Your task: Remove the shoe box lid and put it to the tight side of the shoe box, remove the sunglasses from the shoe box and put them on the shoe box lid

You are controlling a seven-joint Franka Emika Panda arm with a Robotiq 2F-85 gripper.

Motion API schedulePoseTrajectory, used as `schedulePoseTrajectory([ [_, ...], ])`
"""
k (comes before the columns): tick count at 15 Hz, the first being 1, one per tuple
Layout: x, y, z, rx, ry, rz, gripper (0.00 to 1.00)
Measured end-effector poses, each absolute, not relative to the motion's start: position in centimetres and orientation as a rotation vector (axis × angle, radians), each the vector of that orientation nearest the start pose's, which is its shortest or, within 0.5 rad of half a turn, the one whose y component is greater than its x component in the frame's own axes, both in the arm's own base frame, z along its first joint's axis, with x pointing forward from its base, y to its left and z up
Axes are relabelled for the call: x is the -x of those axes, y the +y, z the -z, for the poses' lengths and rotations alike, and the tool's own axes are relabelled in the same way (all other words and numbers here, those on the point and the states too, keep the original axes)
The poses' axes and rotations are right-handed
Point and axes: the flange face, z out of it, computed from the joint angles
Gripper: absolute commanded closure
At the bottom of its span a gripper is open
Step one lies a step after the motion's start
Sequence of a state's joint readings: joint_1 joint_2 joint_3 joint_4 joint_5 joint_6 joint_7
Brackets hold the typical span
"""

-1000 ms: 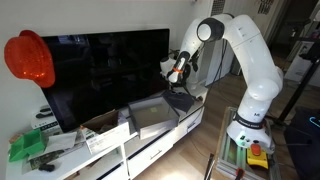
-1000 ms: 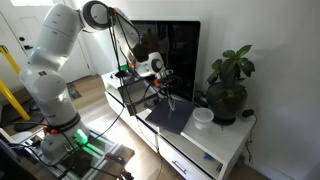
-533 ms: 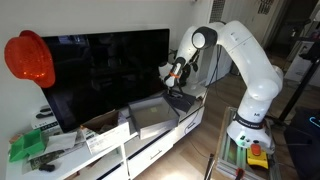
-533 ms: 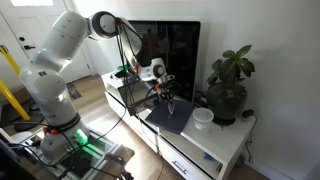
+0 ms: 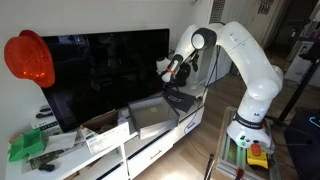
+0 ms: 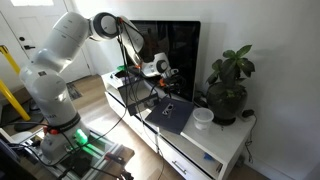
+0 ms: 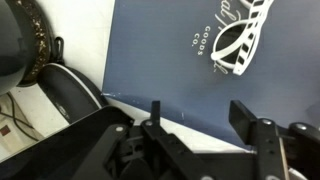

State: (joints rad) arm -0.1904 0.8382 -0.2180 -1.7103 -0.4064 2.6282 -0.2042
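Wrist view crops the lid, sunglasses and gripper; the far views show little detail.

In the wrist view, the shoe box lid [image 7: 160, 60] runs off the top and right edges. The sunglasses [image 7: 240, 45] are cut by the top edge. The gripper [image 7: 197, 112] is cropped at the bottom. In both exterior views the sunglasses are small.

The gripper [image 5: 172, 78] is down at the edge of the shoe box lid [image 5: 185, 101], which lies beside the open shoe box [image 5: 150, 120]
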Motion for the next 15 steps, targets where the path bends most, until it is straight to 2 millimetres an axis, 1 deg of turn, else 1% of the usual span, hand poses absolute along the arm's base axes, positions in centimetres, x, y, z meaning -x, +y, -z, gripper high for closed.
schedulePoseTrajectory([
  [4, -63.5, -24.5, -15.6, 3.512, -0.391, -0.004, 0.0],
  [7, -63.8, -23.5, -18.9, 3.497, -0.37, -0.065, 0.0],
  [9, -64.1, -22.2, -21.5, 3.467, -0.347, -0.099, 0.0],
  [11, -64.1, -20.5, -24.1, 3.435, -0.334, -0.153, 0.0],
  [13, -63.9, -18.4, -26.6, 3.405, -0.323, -0.233, 0.0],
  [15, -63.6, -15.8, -29.1, 3.362, -0.313, -0.303, 0.0],
])
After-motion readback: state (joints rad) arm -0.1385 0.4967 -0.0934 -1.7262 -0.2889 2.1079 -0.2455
